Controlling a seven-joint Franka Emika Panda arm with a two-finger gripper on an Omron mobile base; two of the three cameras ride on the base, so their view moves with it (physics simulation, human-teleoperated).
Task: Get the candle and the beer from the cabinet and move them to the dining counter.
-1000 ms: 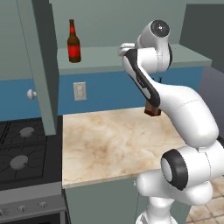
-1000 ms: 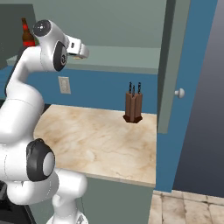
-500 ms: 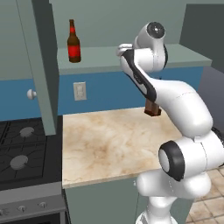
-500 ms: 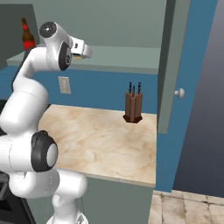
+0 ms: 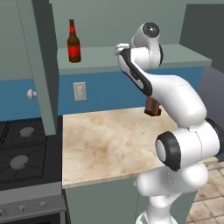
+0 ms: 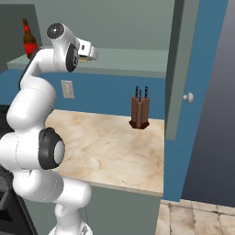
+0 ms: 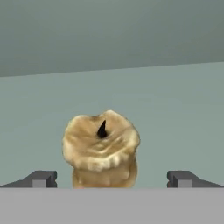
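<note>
- The gripper (image 7: pixel 111 179) has its jaws spread wide, grasping nothing; one finger tip sits at 8 o'clock and the other at 4 o'clock in the hand view.
- The candle (image 7: pixel 101 150) stands on the cabinet (image 5: pixel 183 57) shelf, between the tips but touching neither.
- The beer (image 5: pixel 73 42) stands upright on the same shelf, well apart at 9 o'clock of the hand in the left base view.
- The knife block (image 6: pixel 139 112) sits on the marble worktop (image 6: pixel 114 147) below.
</note>
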